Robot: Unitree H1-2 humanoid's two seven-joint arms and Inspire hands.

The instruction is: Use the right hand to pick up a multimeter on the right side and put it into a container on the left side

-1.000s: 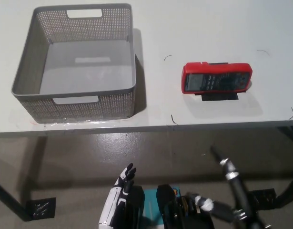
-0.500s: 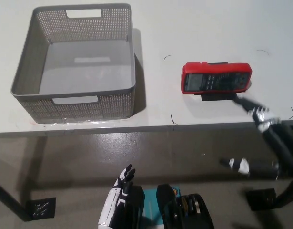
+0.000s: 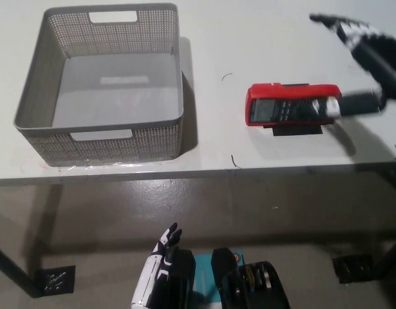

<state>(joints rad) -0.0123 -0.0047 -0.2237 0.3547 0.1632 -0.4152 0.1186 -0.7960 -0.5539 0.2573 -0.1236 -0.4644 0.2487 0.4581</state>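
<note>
Spreading right hand (image 3: 362, 64) fingers (image 3: 331, 107) over multimeter's (image 3: 284, 109) right edge.

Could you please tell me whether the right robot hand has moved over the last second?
Yes. The right robot hand has risen from below the table edge and now spreads open over the multimeter.

My tabletop (image 3: 281, 32) looks smooth, matt white. The container (image 3: 101, 138) is grey perforated plastic, matt. The multimeter (image 3: 268, 109) wears a slightly glossy red casing, probably rubbery plastic.
</note>
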